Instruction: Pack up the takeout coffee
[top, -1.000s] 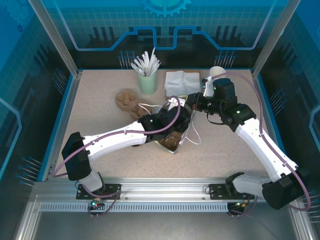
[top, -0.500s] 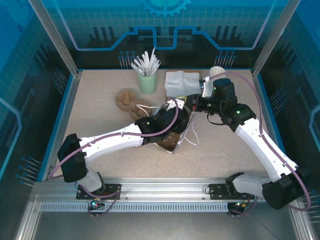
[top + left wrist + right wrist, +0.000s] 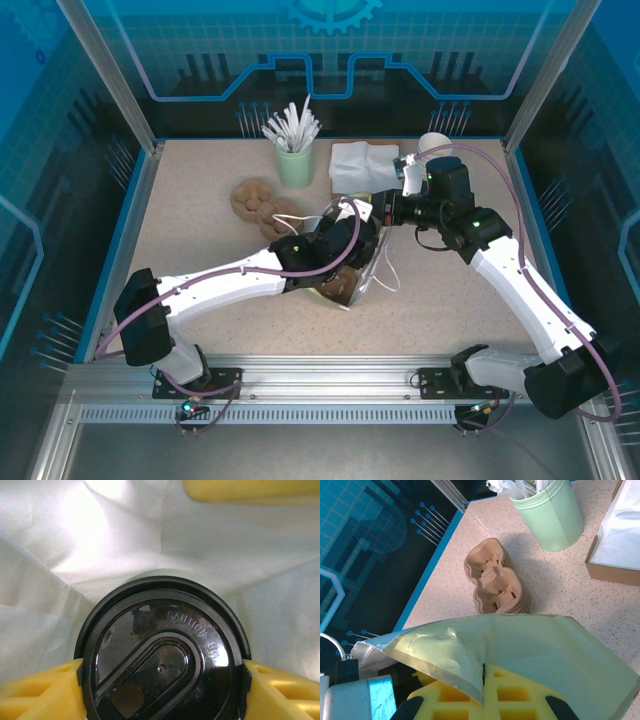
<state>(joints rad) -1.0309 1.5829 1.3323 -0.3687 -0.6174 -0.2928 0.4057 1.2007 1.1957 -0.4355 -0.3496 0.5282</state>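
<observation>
The takeout coffee shows its round black lid close up in the left wrist view. My left gripper is part open around it, a yellow finger at each side. Pale bag lining surrounds the cup, so it is inside the bag. In the top view the left gripper reaches into the bag's mouth at the table's middle. My right gripper is shut on the bag's upper edge and holds it up; it sits just right of the mouth. The cup's body is hidden.
A brown pulp cup carrier lies left of the bag. A green holder of white sticks and a napkin box stand behind, and a stack of white cups is at the back right.
My left arm has barely moved. The bag's lower end has shifted a little. The right gripper has kept its hold on the edge.
</observation>
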